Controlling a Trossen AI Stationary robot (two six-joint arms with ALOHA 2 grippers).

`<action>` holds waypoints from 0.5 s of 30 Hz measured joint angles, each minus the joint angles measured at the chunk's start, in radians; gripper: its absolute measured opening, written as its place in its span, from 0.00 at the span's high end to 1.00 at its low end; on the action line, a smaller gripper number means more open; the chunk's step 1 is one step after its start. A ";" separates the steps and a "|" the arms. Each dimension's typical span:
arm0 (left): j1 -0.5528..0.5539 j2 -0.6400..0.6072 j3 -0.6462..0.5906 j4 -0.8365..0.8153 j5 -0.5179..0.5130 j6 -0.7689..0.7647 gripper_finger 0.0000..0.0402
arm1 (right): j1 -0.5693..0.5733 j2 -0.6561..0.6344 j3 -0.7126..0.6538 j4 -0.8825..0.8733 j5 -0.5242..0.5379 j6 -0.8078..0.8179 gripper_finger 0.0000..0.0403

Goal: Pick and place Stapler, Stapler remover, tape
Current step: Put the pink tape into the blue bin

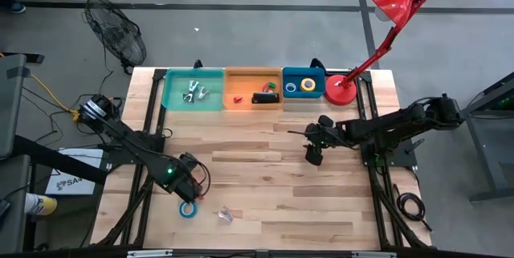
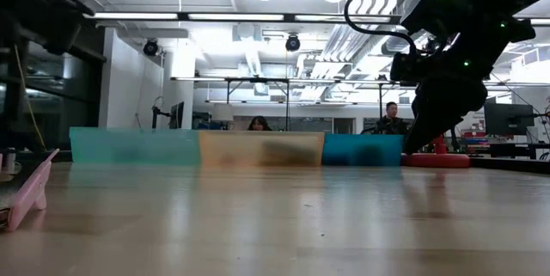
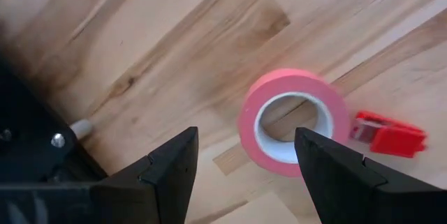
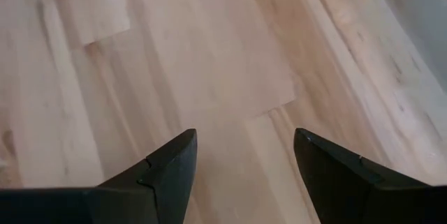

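Observation:
A pink tape roll [image 3: 293, 123] lies flat on the wooden table, just ahead of my left gripper [image 3: 246, 133]. That gripper points down, open and touching nothing. A small red clip-like piece [image 3: 388, 135] lies beside the roll. In the high view my left gripper [image 1: 193, 184] hovers near the table's front left, with a light blue tape roll [image 1: 187, 209] lying flat close by. The black stapler [image 1: 263, 97] lies in the orange tray [image 1: 241, 77]. My right gripper [image 4: 244, 135] hangs open over bare wood at the table's right [image 1: 313, 157].
A teal tray [image 1: 173, 89] holding silvery staple removers [image 1: 193, 92] and a blue tray [image 1: 317, 73] holding a yellow roll [image 1: 309, 86] line the far edge. A red desk lamp [image 1: 341, 89] stands beside them. A small clear piece [image 1: 225, 215] lies near the front.

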 joint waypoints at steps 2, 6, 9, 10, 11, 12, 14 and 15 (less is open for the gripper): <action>-0.003 0.022 0.000 0.001 0.015 -0.011 0.42 | 0.013 0.000 0.000 0.000 0.000 0.004 0.43; 0.000 0.055 0.000 -0.002 0.024 -0.015 0.42 | 0.038 0.000 0.000 0.000 0.003 0.006 0.43; 0.001 0.073 0.000 -0.001 0.006 -0.017 0.42 | 0.053 0.000 0.000 0.000 0.017 0.022 0.43; 0.001 0.078 0.000 -0.001 0.006 -0.022 0.42 | 0.058 0.000 0.000 0.000 0.026 0.026 0.43; 0.001 0.084 0.000 -0.002 0.006 -0.025 0.42 | 0.064 0.000 0.000 0.000 0.033 0.026 0.43; 0.001 0.091 0.000 0.001 0.006 -0.026 0.43 | 0.069 0.000 0.000 0.000 0.040 0.027 0.43; 0.001 0.098 -0.013 0.026 0.012 -0.026 0.45 | 0.079 0.000 0.000 0.000 0.056 0.032 0.43; 0.001 0.100 -0.025 0.046 0.019 -0.027 0.47 | 0.082 0.000 0.000 0.000 0.060 0.034 0.43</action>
